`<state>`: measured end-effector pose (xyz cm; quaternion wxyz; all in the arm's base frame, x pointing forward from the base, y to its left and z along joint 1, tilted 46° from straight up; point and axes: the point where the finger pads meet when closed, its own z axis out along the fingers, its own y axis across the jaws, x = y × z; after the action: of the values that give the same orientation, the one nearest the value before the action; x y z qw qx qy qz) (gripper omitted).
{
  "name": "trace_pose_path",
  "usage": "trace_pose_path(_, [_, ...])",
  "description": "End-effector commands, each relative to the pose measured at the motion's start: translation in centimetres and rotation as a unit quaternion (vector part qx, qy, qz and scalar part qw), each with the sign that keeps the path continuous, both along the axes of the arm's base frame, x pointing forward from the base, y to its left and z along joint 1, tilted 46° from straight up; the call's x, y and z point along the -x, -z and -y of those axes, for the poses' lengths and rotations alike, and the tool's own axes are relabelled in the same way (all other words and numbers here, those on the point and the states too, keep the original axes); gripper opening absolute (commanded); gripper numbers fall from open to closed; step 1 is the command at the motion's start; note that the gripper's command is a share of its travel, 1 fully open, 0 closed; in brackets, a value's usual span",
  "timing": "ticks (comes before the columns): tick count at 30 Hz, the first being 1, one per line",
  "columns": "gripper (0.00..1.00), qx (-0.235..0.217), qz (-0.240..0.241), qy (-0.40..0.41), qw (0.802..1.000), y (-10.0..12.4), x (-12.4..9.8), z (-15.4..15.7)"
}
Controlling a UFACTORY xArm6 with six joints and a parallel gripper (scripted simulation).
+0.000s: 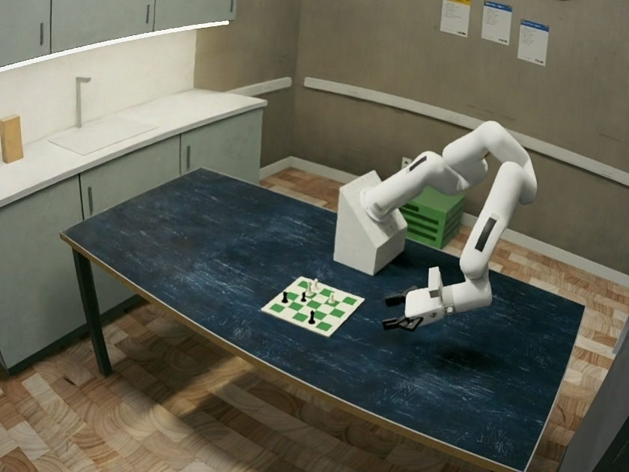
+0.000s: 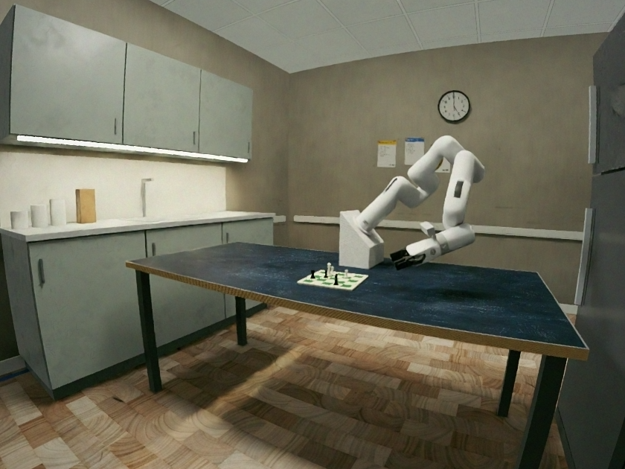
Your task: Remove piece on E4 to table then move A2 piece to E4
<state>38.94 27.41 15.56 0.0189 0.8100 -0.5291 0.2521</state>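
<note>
A small green and white chessboard (image 1: 312,306) lies near the front edge of the dark table; it also shows in the exterior view (image 2: 332,279). Three black pieces (image 1: 284,297) (image 1: 303,297) (image 1: 311,317) and three white pieces (image 1: 314,284) (image 1: 308,290) (image 1: 331,298) stand upright on it. The square names are too small to read. My gripper (image 1: 391,312) is open and empty. It hangs above the table to the right of the board, its fingers pointing sideways toward the board, apart from it. It shows in the exterior view too (image 2: 401,260).
The arm's white base block (image 1: 366,231) stands on the table behind the board. A green crate (image 1: 433,215) sits on the floor behind the table. A counter with a sink (image 1: 101,132) runs along the left wall.
</note>
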Motion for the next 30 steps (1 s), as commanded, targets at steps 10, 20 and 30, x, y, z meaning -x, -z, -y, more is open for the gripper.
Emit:
trace_pose_path(10, [1.0,-0.123,-0.098,0.106,0.982,-0.7,7.7,-4.7])
trace_pose_path(20, [1.0,-0.16,-0.131,0.137,0.969,-1.2,10.2,-6.4])
trace_pose_path(30, [1.0,-0.16,-0.132,0.137,0.968,-1.2,10.3,-6.4])
